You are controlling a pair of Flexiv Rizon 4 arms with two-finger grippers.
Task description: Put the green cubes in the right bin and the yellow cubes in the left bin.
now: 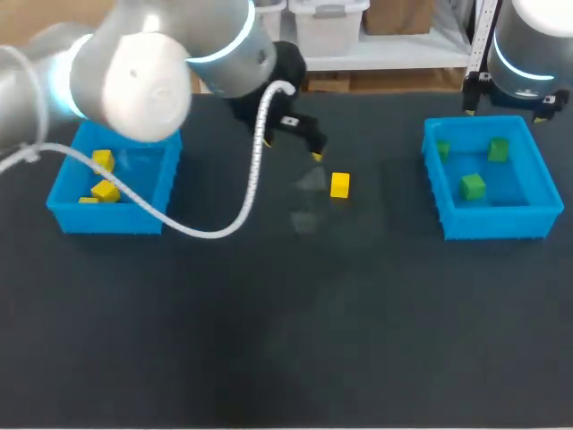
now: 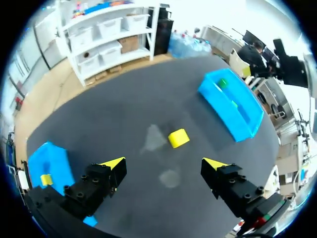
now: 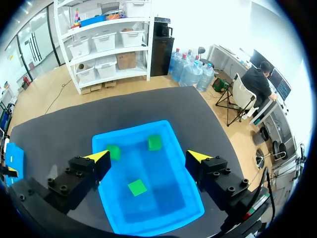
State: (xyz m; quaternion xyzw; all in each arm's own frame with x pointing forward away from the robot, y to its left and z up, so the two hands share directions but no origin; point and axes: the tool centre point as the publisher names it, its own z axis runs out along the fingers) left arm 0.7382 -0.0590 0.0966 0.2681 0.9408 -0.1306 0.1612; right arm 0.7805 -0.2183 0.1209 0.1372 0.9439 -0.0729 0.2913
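Left end effector (image 2: pixel 164 163): fingers spread wide, nothing held, above the dark bench (image 1: pixel 286 340). One loose yellow cube (image 2: pixel 178 138) lies on the bench just ahead of it, between the bins. Right end effector (image 3: pixel 148 156): wide, nothing held, over the right bin (image 3: pixel 168 198), three green cubes (image 3: pixel 137 187) inside. Left bin (image 1: pixel 107 219) holds other yellow cubes (image 1: pixel 105 190).

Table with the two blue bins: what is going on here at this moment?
Cubes are being sorted by colour. The left claw is open above the table, with one loose yellow cube lying just ahead of it, not yet gripped. The left bin already holds yellow cubes, and the right bin holds three green cubes. The right claw hangs open over the right bin, holding nothing.
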